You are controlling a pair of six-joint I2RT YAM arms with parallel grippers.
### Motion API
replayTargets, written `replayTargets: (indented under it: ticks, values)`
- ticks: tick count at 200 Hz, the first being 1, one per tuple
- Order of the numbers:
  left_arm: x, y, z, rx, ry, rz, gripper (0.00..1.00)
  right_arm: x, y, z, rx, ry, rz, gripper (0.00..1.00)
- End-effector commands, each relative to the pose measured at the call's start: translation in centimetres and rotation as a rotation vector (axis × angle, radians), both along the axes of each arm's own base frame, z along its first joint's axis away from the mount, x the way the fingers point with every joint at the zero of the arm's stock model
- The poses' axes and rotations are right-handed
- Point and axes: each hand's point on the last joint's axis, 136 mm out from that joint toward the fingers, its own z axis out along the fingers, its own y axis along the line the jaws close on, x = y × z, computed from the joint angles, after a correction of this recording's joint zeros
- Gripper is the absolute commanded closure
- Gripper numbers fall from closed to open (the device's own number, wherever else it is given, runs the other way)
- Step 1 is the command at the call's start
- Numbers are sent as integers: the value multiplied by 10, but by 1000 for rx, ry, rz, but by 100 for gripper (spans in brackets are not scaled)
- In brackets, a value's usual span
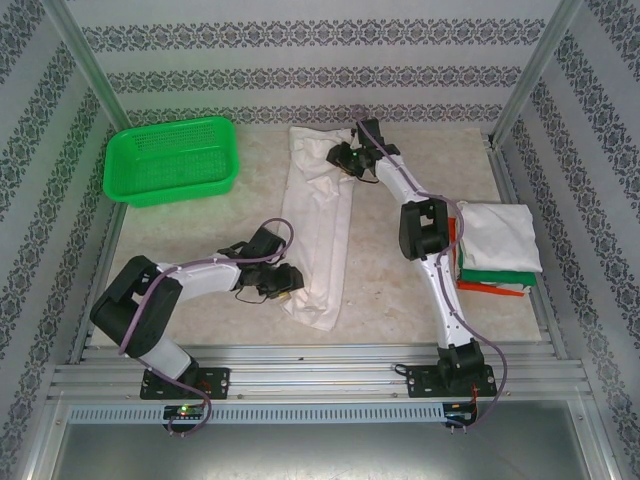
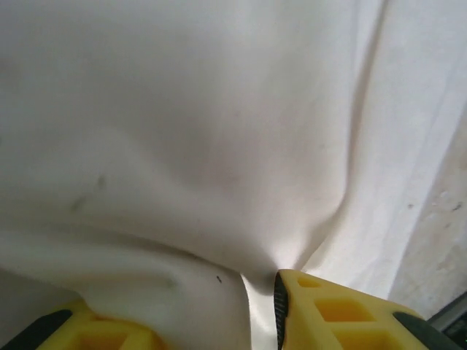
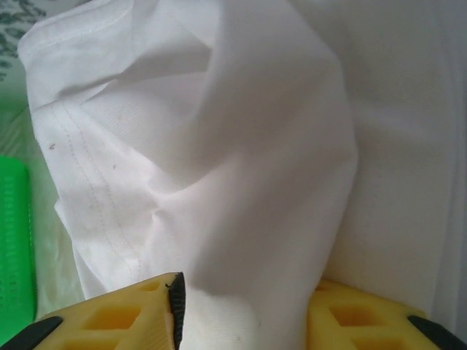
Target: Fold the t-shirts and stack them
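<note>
Both ends of one long white t-shirt (image 1: 322,215), lying lengthwise down the middle of the table (image 1: 385,290), are being released: the left gripper (image 1: 283,284) is opening at the near end, and the right gripper (image 1: 343,158) is opening at a bunched fold at the far end. A stack of folded t-shirts (image 1: 497,240) sits at the right, white on top with green and orange-red edges below. A green mesh basket (image 1: 172,160) stands far left.

Soft matt white cloth t-shirt (image 1: 320,230), wrinkled, glossy green plastic mesh basket (image 1: 172,160), brushed metal rails (image 1: 320,365), smooth pale mottled stone-look table (image 1: 200,230)
</note>
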Motion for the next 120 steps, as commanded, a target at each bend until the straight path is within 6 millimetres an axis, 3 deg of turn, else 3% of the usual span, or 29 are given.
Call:
replayTargets:
  ticks: [1, 36, 57, 83, 100, 120]
  values:
    - [3, 2, 3, 4, -36, 35, 52, -16, 9, 12, -16, 13, 80, 52]
    - [0, 38, 11, 144, -111, 58, 37, -22, -3, 94, -133, -185, 142, 30]
    - [-1, 58, 9, 171, -145, 92, 25, -37, -14, 131, -199, -293, 168, 22]
    - [6, 76, 18, 178, -196, 124, 9, -68, -25, 160, -266, -404, 200, 18]
    - [16, 91, 27, 196, -240, 144, 1, -96, -31, 167, -297, -462, 230, 17]
    - [35, 112, 38, 219, -288, 175, 0, -133, -32, 173, -341, -533, 281, 16]
